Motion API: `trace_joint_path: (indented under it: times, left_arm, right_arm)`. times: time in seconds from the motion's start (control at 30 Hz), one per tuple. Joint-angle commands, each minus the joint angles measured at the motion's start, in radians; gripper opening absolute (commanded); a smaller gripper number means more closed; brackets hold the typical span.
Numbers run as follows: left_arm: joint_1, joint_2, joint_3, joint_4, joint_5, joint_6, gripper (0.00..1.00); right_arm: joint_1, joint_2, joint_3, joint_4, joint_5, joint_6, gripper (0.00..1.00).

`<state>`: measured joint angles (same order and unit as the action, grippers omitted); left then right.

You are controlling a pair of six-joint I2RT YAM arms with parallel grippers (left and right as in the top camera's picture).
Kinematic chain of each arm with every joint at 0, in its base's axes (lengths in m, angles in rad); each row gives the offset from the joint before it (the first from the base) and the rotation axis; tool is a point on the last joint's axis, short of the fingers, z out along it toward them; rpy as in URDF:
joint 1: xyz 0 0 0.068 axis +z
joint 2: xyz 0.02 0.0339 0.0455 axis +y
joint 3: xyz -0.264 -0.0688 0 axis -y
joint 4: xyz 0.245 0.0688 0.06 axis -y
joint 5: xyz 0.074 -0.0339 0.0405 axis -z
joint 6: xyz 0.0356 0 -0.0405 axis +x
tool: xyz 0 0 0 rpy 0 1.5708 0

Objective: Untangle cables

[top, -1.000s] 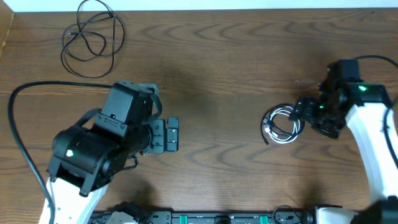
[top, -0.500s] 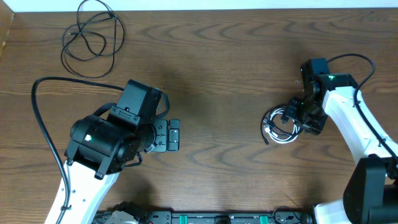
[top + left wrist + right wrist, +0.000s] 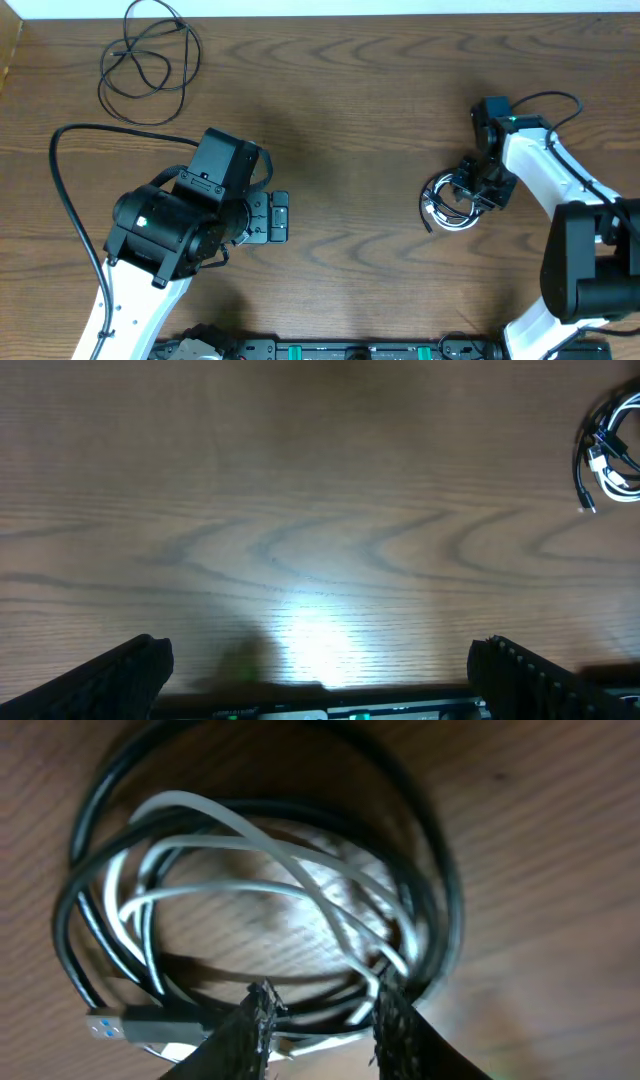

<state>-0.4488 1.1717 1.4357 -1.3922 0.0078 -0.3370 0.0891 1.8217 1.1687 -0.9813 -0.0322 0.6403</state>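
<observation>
A small coil of cables [image 3: 446, 208] lies at the right, a white cable [image 3: 330, 908] wound inside black cable loops [image 3: 446, 890], with a silver plug [image 3: 128, 1025] at its edge. My right gripper [image 3: 463, 192] is down on this coil. Its fingers [image 3: 258, 1025] stand a little apart, astride several black and white strands at the coil's rim [image 3: 325, 1020]. Another black cable [image 3: 101, 85] lies in loose loops at the far left corner. My left gripper [image 3: 278, 217] hovers wide open over bare wood [image 3: 320, 655], and the coil [image 3: 606, 460] shows far to its right.
A thick black arm cable [image 3: 60, 150] arcs over the table at the left. The left arm's bulky body [image 3: 180, 220] fills the near left. A control rail [image 3: 340, 350] runs along the table's front edge.
My right gripper has moved left onto the coil and its jaws have narrowed around the strands. The left arm shifted slightly right early on, then held still.
</observation>
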Motion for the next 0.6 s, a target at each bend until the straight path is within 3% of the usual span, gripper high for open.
trace_joint_path:
  times: [0.0,0.1,0.37,0.57]
  left_arm:
    - [0.002,0.004,-0.005,-0.006,-0.02,-0.002,1.0]
    - [0.002,0.004,-0.005,-0.006,-0.02,-0.002,1.0]
    - [0.002,0.004,-0.005,-0.006,-0.019,-0.002,1.0]
    - [0.002,0.004,-0.004,-0.006,-0.019,-0.002,1.0]
  right_arm:
    - [0.001,0.023,-0.004,0.026,-0.053,0.01,0.37]
    - [0.003,0.03,-0.004,0.045,-0.047,0.01,0.37]
    - [0.004,0.036,-0.004,0.078,-0.049,0.089,0.24]
    - [0.005,0.036,-0.005,0.076,-0.056,0.093,0.25]
